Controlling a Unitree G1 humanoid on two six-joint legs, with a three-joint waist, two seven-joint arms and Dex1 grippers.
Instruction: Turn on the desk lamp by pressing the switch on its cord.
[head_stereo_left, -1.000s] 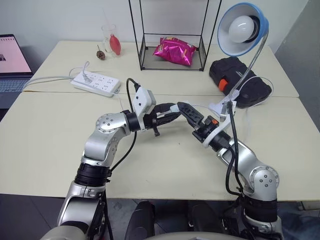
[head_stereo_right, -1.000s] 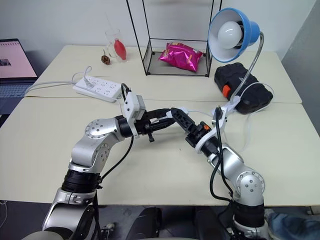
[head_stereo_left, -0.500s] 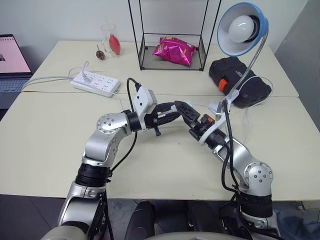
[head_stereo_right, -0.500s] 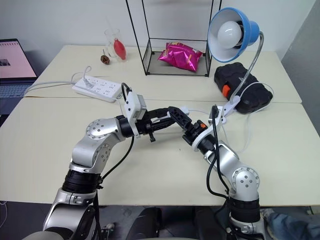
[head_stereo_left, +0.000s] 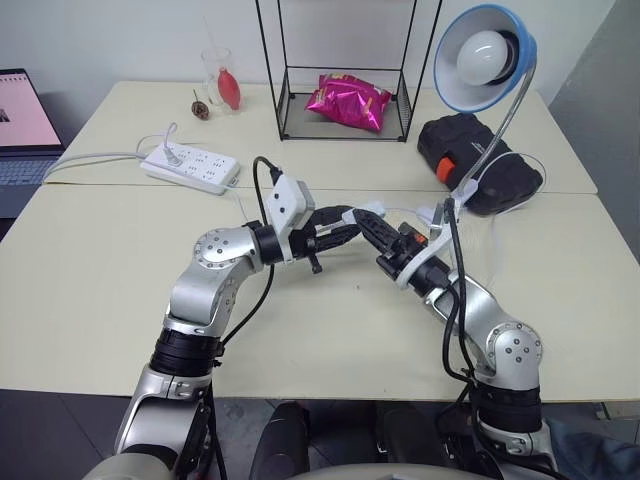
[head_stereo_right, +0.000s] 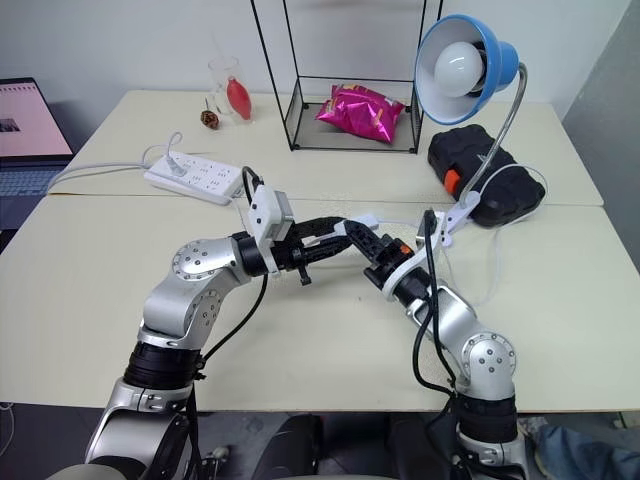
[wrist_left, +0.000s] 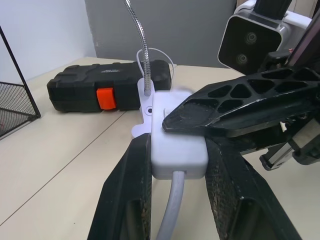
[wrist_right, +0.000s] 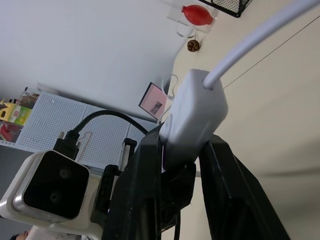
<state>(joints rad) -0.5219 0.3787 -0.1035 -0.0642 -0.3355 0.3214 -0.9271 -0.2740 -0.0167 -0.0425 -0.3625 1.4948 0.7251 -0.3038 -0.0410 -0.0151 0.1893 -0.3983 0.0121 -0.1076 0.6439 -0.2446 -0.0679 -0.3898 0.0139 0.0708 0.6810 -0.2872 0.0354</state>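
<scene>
Mid-frame, the left gripper (wrist_left: 175, 165) is pinching the switch (wrist_left: 176, 137) endwise while the right gripper (wrist_right: 180, 165) is squeezing across it.

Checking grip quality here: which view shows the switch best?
The left wrist view: the switch sits large between the left gripper fingers, the right gripper's finger pressing it. The right wrist view shows one end; the eye views, a sliver.

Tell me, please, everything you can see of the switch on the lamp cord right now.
The switch is a small white oblong block, plastic by its look, with rounded edges. The white cord enters one end. It is held above the table, level, between both arms. The left gripper is shut on its sides; the right gripper is shut across its flat faces, one finger pressing its top. The lamp bulb looks unlit.
</scene>
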